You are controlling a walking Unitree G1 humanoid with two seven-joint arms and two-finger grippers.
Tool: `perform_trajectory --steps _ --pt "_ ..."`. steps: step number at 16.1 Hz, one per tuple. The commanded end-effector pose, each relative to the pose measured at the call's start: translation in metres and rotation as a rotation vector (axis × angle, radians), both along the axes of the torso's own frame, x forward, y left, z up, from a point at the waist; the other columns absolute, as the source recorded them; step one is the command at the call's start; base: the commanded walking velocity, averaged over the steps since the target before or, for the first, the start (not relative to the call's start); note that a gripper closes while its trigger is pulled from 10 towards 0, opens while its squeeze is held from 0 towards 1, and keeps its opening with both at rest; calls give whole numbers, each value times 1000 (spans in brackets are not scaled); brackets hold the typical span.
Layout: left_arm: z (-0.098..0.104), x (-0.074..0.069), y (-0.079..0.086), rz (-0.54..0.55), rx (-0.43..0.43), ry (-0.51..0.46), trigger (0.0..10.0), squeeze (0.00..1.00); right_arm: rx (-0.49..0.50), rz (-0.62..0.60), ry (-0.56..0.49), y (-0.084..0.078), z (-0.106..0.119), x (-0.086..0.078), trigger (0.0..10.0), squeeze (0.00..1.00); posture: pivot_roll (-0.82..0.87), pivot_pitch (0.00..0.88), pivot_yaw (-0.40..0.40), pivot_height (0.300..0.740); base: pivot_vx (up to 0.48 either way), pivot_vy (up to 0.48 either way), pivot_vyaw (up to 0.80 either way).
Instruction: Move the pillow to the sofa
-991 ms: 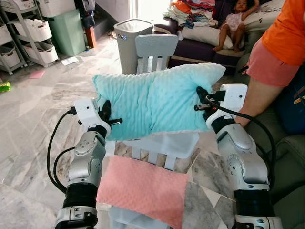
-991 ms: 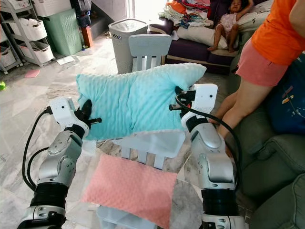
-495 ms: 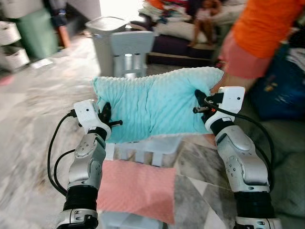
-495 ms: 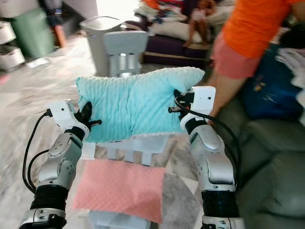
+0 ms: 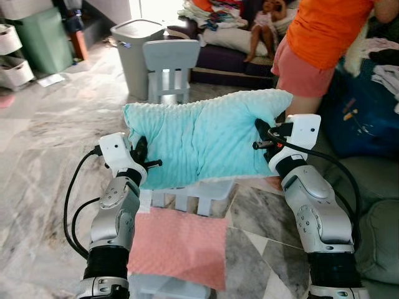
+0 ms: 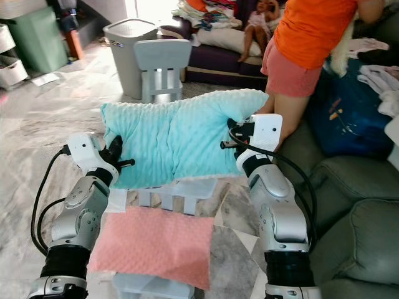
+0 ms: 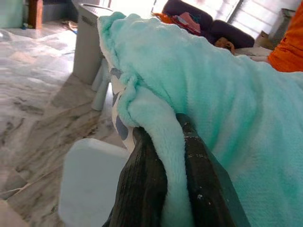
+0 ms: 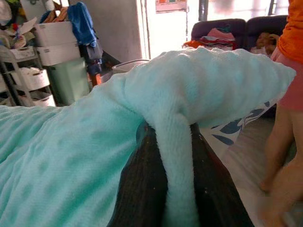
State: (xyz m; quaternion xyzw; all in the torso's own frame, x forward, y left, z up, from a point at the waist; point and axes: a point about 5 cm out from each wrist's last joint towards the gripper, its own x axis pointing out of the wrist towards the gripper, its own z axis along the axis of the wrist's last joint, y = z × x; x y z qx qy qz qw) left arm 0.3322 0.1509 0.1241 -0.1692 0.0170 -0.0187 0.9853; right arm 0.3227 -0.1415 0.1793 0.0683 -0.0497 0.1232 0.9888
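A fluffy mint-green pillow [image 5: 202,137] hangs stretched between my two grippers, above a small pale chair [image 5: 193,198]. My left gripper [image 5: 138,152] is shut on the pillow's left edge; in the left wrist view its black fingers [image 7: 147,179] pinch a fold of the pillow [image 7: 213,94]. My right gripper [image 5: 262,129] is shut on the right edge, its fingers [image 8: 142,189] squeezing the pillow [image 8: 189,90]. A grey-green sofa [image 6: 349,199] lies to the right, its seat beside my right arm.
A pink cushion [image 5: 181,246] lies on the small chair below the pillow. A person in an orange top [image 5: 318,43] stands close at the right. Ahead stand another small chair [image 5: 167,65], a grey bin [image 5: 134,47] and a dark sofa [image 5: 230,59] with a child.
The view has swung to the right, bringing the grey-green sofa and the person more into frame. Both grippers keep the same hold on the pillow.
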Motion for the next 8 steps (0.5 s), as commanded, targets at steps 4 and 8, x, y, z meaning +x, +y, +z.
perform_trajectory --steps 4,8 --pt "5 0 -3 -7 -5 -12 10000 0 -4 13 -31 0 8 -3 10000 0 -182 0 -45 740 -262 0 0" --pt "5 -1 -4 -8 -10 -8 10000 0 -7 14 -31 0 9 -3 10000 0 -184 0 -46 740 -273 0 0"
